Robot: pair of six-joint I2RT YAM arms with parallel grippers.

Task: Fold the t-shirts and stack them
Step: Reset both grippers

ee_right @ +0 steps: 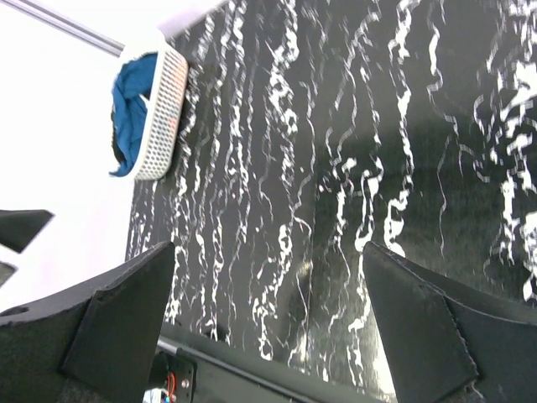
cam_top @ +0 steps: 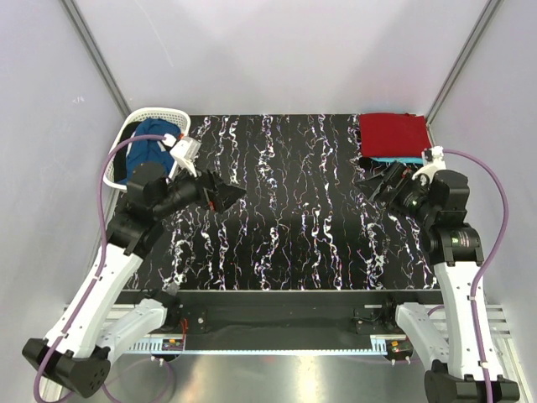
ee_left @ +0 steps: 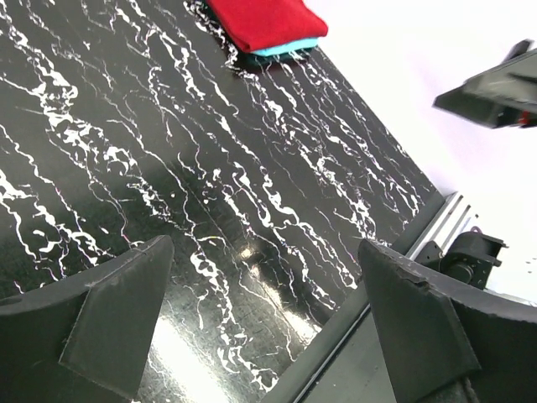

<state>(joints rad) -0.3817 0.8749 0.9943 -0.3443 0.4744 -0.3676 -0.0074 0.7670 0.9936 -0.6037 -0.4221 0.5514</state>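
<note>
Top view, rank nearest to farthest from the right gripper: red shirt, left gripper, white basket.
1. red t-shirt: far right corner, just beyond the right gripper.
2. left gripper: over the table, left of centre.
3. white basket: far left corner, with the dark blue t-shirt inside.

Through the left wrist camera I see the left gripper [ee_left: 264, 327] with its jaws spread wide and nothing between them, only the black, white-veined desk [ee_left: 168, 151] below. At the top of the view a folded red t-shirt [ee_left: 264, 21] lies on a turquoise t-shirt [ee_left: 289, 46], whose edge shows underneath. A metal rail [ee_left: 436, 227] runs along the desk's edge at lower right. A dark angular part [ee_left: 495, 92] juts in at upper right; I cannot tell what it is.
</note>
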